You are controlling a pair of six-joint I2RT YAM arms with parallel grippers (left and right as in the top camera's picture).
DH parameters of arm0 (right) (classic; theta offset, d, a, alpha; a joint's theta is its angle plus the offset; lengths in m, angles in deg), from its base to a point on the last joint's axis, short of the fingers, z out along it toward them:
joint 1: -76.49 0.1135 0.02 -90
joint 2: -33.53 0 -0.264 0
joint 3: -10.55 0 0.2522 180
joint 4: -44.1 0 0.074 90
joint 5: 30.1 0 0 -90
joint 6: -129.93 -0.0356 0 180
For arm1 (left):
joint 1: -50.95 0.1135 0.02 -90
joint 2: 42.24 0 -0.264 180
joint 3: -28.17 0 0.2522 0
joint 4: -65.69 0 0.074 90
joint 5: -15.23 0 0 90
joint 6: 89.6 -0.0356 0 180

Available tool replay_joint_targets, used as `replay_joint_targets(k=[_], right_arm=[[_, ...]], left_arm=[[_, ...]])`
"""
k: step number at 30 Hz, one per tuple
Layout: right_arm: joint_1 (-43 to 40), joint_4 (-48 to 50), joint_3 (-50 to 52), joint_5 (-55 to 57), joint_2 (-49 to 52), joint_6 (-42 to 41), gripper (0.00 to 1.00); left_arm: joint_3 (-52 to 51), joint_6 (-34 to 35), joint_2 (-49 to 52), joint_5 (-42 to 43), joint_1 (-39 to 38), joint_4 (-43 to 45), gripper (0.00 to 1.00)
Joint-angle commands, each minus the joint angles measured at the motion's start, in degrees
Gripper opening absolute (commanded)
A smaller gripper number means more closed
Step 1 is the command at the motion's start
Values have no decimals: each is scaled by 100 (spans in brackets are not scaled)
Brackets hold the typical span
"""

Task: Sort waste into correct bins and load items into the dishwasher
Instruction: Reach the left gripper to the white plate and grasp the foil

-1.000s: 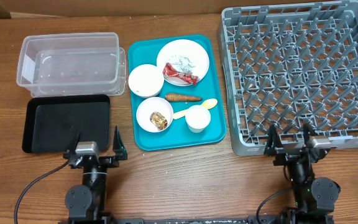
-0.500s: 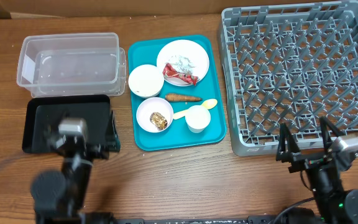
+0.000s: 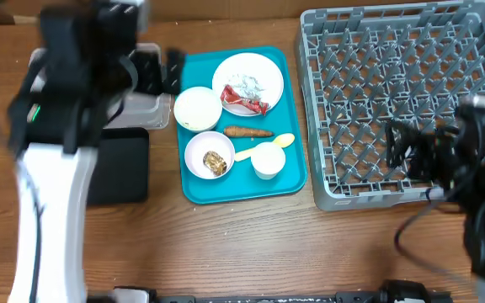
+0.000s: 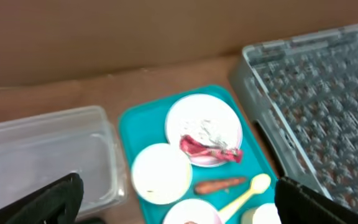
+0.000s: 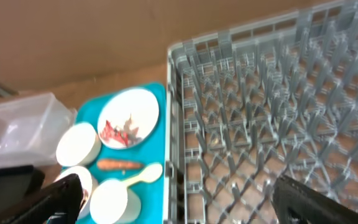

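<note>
White: one plate [image 3: 269, 77], two bowls [image 3: 197, 108] [image 3: 194, 150], one cup [image 3: 268, 160] — left gripper [image 4: 179, 180], right gripper [image 5: 176, 180] both spread.

Overhead straight down, wrist views share tray [image 4: 138, 127]

table [image 3: 251, 244] — grained wood | tub [image 4: 42, 149] — clear glossy plastic | dish rack [image 3: 402, 93]: grey matt plastic

The brown wooden counter [image 3: 242, 244] carries four things directly: a clear plastic tub [image 4: 42, 155] at the back left, a black tray [image 3: 125, 164] just in front of it, a teal tray [image 3: 226, 189] in the middle beside both, and a grey dish rack [image 3: 369, 84] on the right. The rack sits near the teal tray's right edge, with a narrow strip of wood between them. The front of the counter is bare wood.
</note>
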Motion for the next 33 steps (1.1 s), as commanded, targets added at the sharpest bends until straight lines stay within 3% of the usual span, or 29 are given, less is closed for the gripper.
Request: replay_joint_targets(k=[1,6,12,16,22,26,33], right_arm=[[31,-398,-673,44,785,17,100],[31,-380,-741,-337,1462,0,100],[31,-457,-739,-553,1871,2,100],[31,-501,-739,-551,1904,2,100],[31,-673,-739,-553,1904,0,100],[31,-793,-739,-553,1904,0,100],[31,-955,-734,-551,1904,0,100]], left_arm=[[931,-92,1086,153,-367,-249,100],[953,-63,2109,437,-538,-247,100],[953,131,3110,1368,-619,531,100],[953,374,3471,839,-918,890,100],[1333,-227,3554,-1482,-1707,656,100],[2218,302,3554,-1521,-1882,-94,100],[2326,990,3783,-1495,-1864,-125,100]])
